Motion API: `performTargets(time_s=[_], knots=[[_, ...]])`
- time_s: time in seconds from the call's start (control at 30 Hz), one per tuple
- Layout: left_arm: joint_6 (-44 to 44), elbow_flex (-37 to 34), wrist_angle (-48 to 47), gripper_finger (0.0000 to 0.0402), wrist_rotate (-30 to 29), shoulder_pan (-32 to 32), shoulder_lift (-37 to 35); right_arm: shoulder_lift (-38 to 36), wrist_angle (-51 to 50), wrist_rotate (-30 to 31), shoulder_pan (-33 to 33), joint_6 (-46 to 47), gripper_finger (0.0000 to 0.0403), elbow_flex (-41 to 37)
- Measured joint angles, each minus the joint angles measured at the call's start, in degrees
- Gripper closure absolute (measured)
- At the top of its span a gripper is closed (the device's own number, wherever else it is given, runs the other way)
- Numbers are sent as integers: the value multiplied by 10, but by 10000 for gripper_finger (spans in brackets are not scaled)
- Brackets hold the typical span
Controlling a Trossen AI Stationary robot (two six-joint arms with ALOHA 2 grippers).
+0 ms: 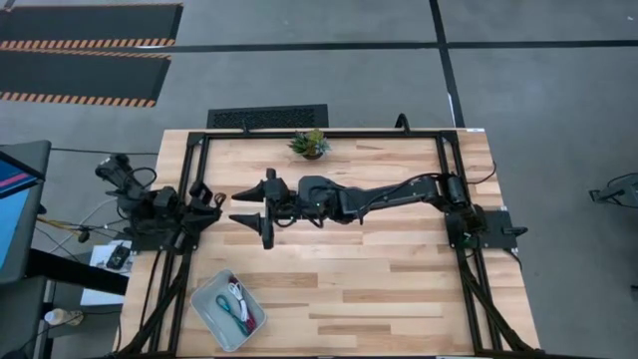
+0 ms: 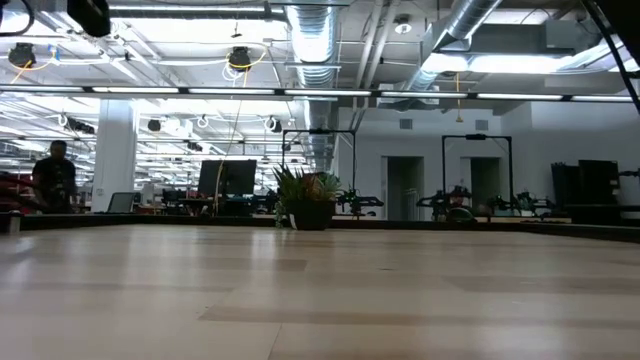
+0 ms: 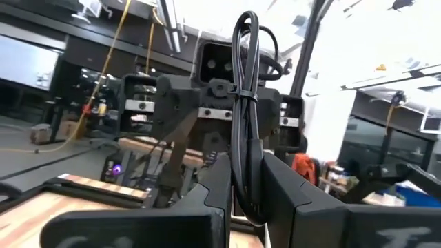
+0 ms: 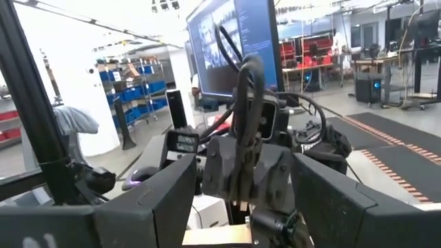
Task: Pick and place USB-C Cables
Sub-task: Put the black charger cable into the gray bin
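A black USB-C cable [image 3: 244,103], bundled into a long loop with a tie round its middle, stands upright in my left gripper [image 3: 248,207], which is shut on it above the table's left side [image 1: 206,199]. My right gripper [image 1: 237,206] reaches across from the right and faces it, open. Its two fingers [image 4: 148,200] stand wide on either side of the cable [image 4: 248,96] without touching it. A teal, a white-pink and a dark red cable lie in the tray [image 1: 204,299]. My left gripper pinches the lower end of the black cable bundle [image 3: 249,186] between its two fingers. The fingers come from the table's left, slanting a little upward, and lie across the bundle. The bundle stands upright above them, clear of the table.
A small potted plant [image 1: 309,143] stands at the table's far edge, also in the low view [image 2: 308,205]. The grey tray sits near the front left corner. A black frame [image 1: 449,179] runs around the table. A monitor [image 4: 234,41] stands beyond the left side.
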Motion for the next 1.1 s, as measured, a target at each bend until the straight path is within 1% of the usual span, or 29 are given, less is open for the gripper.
performTargets(time_s=[0.23, 0.63, 0.83, 0.97, 1.1], knots=[[-1, 0, 52, 371, 16, 24, 60, 0, 5, 0, 1, -8, 142, 0], [-9, 0, 119, 371, 36, 64, 135, 0, 4, -10, 1, -7, 142, 0], [-46, 0, 127, 371, 56, 92, 177, 0, 4, -10, 1, -7, 142, 0], [-43, 0, 155, 371, 58, 105, 198, 0, -4, -10, 1, -4, 143, 0], [-30, 0, 171, 371, 58, 112, 205, 0, -19, -10, 1, 8, 158, 0]])
